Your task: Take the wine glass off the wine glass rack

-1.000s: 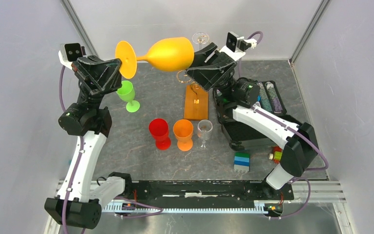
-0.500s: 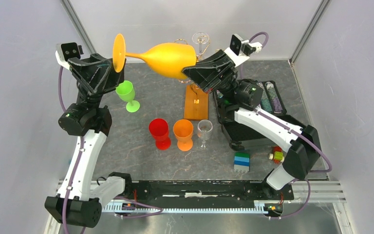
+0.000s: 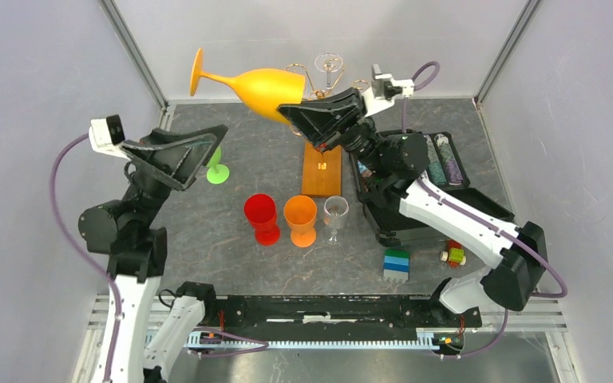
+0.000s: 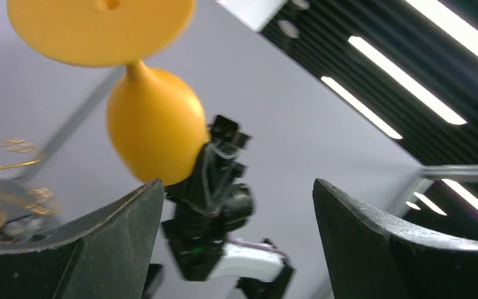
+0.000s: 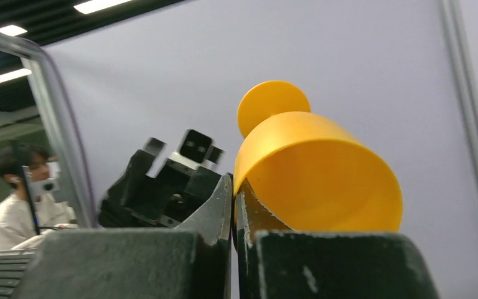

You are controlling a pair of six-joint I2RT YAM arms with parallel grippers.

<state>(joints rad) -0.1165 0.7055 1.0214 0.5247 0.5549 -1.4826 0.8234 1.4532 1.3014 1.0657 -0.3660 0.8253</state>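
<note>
The yellow wine glass (image 3: 259, 86) hangs tilted in the air above the back of the table, foot to the upper left. My right gripper (image 3: 289, 112) is shut on its rim, one finger inside the bowl (image 5: 317, 168) and one outside, as the right wrist view shows at the gripper (image 5: 233, 180). My left gripper (image 3: 214, 148) stands open and apart from the glass, lower left of it; between its fingers (image 4: 236, 187) I see only the glass (image 4: 152, 134) and the right arm. The wine glass rack (image 3: 322, 163), gold wire on a wooden base, stands just right of the glass.
A green glass (image 3: 217, 170) stands partly hidden behind my left gripper. A red cup (image 3: 261, 217), an orange cup (image 3: 300, 219) and a small clear glass (image 3: 335, 214) stand mid-table. A black case (image 3: 395, 215), stacked blocks (image 3: 397, 263) and a small toy (image 3: 452, 255) lie to the right.
My left gripper has let go of the glass's foot, opened and dropped back to the lower left. My right gripper closed on the rim and carries the glass, now tilted further back.
</note>
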